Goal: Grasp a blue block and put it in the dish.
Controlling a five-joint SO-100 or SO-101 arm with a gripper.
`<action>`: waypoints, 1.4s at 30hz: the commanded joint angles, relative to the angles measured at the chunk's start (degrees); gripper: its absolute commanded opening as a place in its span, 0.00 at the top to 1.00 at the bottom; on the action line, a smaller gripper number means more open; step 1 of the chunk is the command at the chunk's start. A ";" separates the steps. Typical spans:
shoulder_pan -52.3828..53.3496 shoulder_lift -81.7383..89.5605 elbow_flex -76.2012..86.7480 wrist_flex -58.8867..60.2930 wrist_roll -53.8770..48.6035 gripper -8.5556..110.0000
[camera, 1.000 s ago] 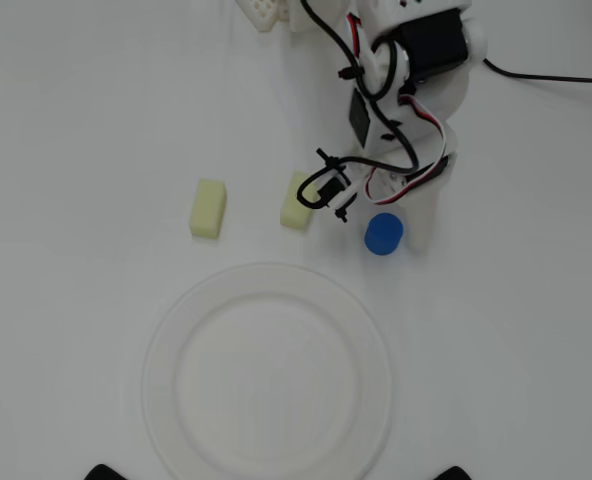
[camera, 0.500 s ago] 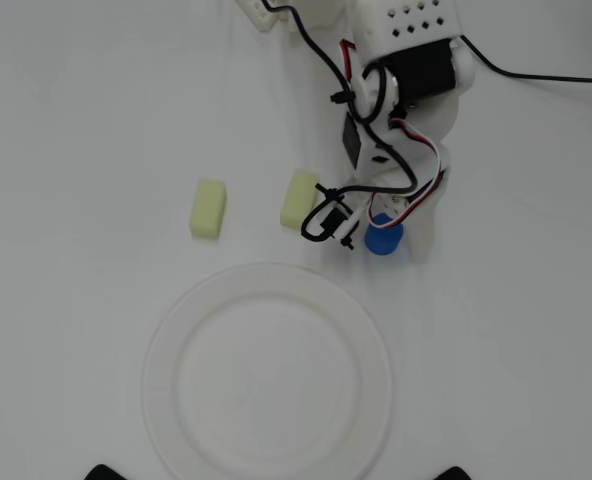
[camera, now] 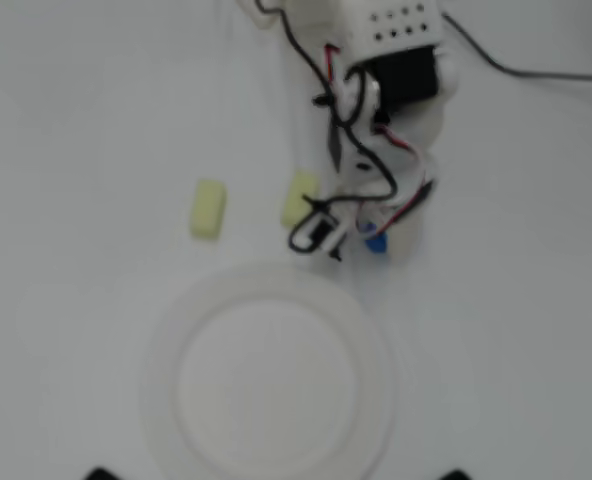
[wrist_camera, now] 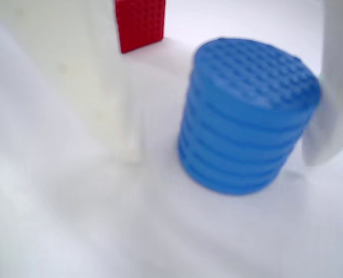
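Observation:
The blue block [wrist_camera: 247, 116], a short ridged cylinder, stands on the white table between my gripper's [wrist_camera: 223, 153] two white fingers. The jaws are open: the left finger [wrist_camera: 73, 75] is a gap away from the block. The right finger [wrist_camera: 334, 87] is at the block's side, and I cannot tell if it touches. In the overhead view only a bit of the blue block [camera: 375, 242] shows under the gripper [camera: 371, 240]. The dish [camera: 161, 345], a large white plate, lies empty below and left of the gripper.
A red cube [wrist_camera: 139, 23] stands just beyond the left finger in the wrist view. Two pale yellow blocks [camera: 208, 208] [camera: 299, 197] lie left of the gripper above the dish. The arm and its cables [camera: 376, 100] reach down from the top.

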 commanded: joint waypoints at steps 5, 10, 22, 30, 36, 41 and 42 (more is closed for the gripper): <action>-1.05 1.41 -1.23 0.09 2.90 0.93; -0.53 7.03 0.26 1.58 3.96 0.93; 6.77 52.29 20.83 -9.93 -1.32 0.93; 14.77 62.14 41.92 -39.02 -2.46 0.93; 17.93 45.44 34.54 -44.47 1.49 0.93; 18.63 28.83 21.45 -44.47 3.78 0.93; 18.72 25.75 18.90 -44.47 3.96 0.93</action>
